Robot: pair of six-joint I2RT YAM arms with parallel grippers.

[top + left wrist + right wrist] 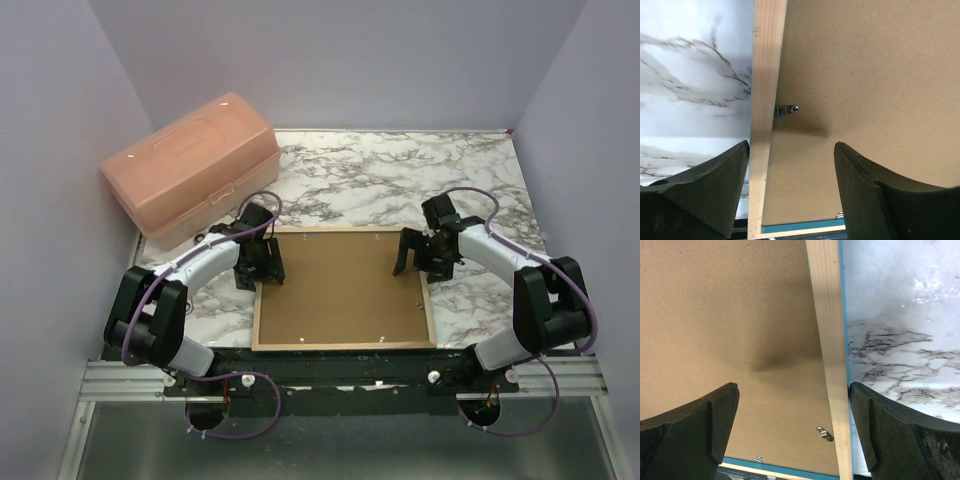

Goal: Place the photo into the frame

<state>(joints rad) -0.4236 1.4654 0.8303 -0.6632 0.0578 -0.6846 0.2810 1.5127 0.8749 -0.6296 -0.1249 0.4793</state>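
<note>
Fingers from above: your left fingers and right fingers hang at the side rails of the frame, lying face down on the tabletop, brown board inside. Left wrist: fingers spread wide, straddling the pale rail. Right wrist: fingers wider still, straddling the opposite rail, holding nothing.

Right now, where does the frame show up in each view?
Top external: the frame lies flat mid-picture, pale wood reverse up.
Left wrist: one pale rail of the frame runs top to bottom, left of centre.
Right wrist: one pale rail of the frame runs top to bottom, right of centre.
Shared landmark: the brown backing board inside the frame, visible in all three views.
</note>
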